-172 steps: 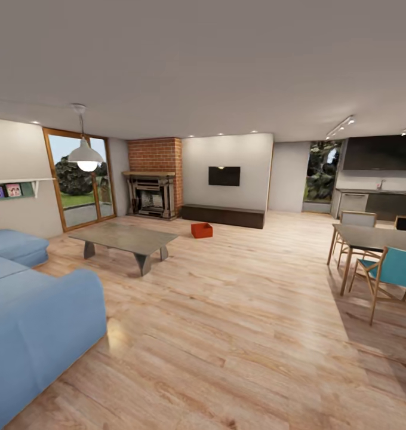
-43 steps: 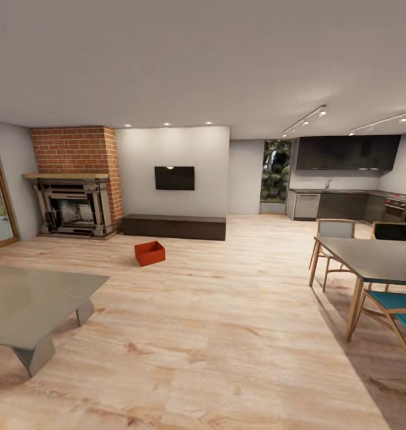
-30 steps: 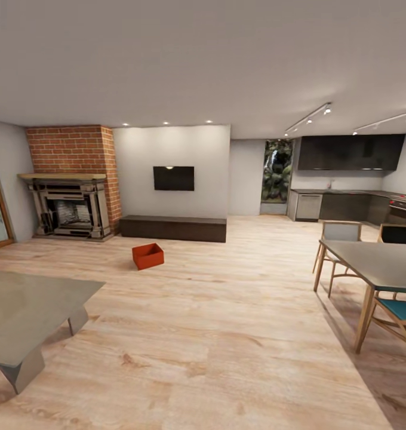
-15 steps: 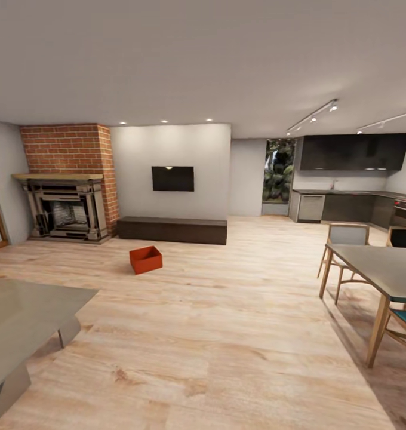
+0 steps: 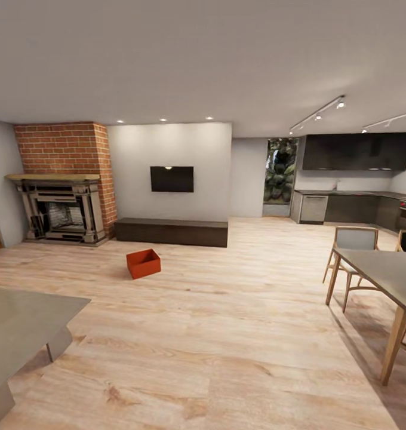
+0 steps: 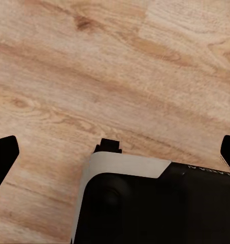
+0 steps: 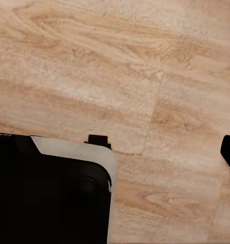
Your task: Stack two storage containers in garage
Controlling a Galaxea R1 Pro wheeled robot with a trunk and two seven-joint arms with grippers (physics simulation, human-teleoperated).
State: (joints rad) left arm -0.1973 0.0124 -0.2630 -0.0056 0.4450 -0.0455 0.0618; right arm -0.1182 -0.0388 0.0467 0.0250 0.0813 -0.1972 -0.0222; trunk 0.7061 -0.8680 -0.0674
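One orange-red storage container (image 5: 143, 263) sits open-topped on the living room's light wood planks (image 5: 239, 334), in front of the long dark bench (image 5: 171, 232) and far ahead of me. My left gripper (image 6: 115, 152) hangs over bare planks with both dark fingertips (image 6: 3, 157) spread to the picture's edges, open and empty. In the right wrist view my right gripper (image 7: 115, 152) also faces the planks; one fingertip (image 7: 229, 154) shows far out at the edge, and nothing is held. The garage is out of view.
A brick fireplace (image 5: 61, 179) and a wall TV (image 5: 172, 178) stand ahead. A grey coffee table (image 5: 21, 325) is at near left, and a dining table (image 5: 385, 272) with chairs (image 5: 351, 242) at right. A kitchen (image 5: 358, 206) lies at back right. My dark base (image 6: 155, 208) shows below the wrists.
The whole head view has shifted: the camera has rolled forward toward the TV wall. The container looks nearer, and the coffee table and dining table have slid toward the picture's edges.
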